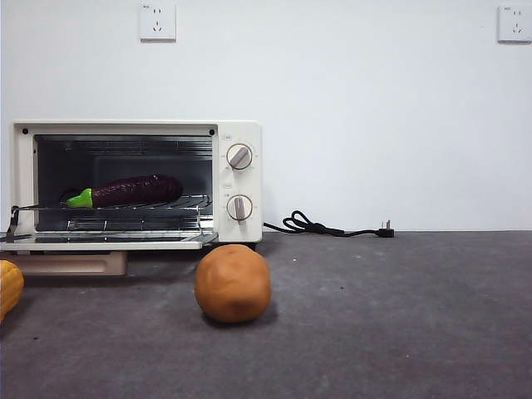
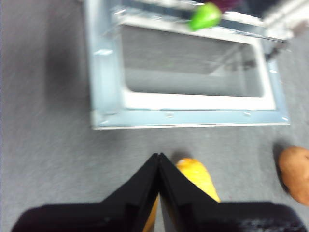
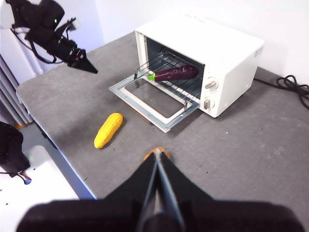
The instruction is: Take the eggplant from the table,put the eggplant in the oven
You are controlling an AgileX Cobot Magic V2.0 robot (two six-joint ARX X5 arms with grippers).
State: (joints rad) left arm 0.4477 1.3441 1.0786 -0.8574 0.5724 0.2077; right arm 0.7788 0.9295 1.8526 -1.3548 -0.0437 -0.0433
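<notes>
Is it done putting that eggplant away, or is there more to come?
It looks done: the eggplant lies on the wire rack inside the oven. Nothing is in hand: the left gripper and right gripper are shut, holding nothing. The oven door hangs open.

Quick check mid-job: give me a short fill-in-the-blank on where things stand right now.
1. The eggplant lies on the oven's wire ____.
2. The oven door is ____.
3. The left pincer is ____ and holds nothing.
4. The yellow lump lies on the ____.

Missing words: rack; open; shut; table
</notes>
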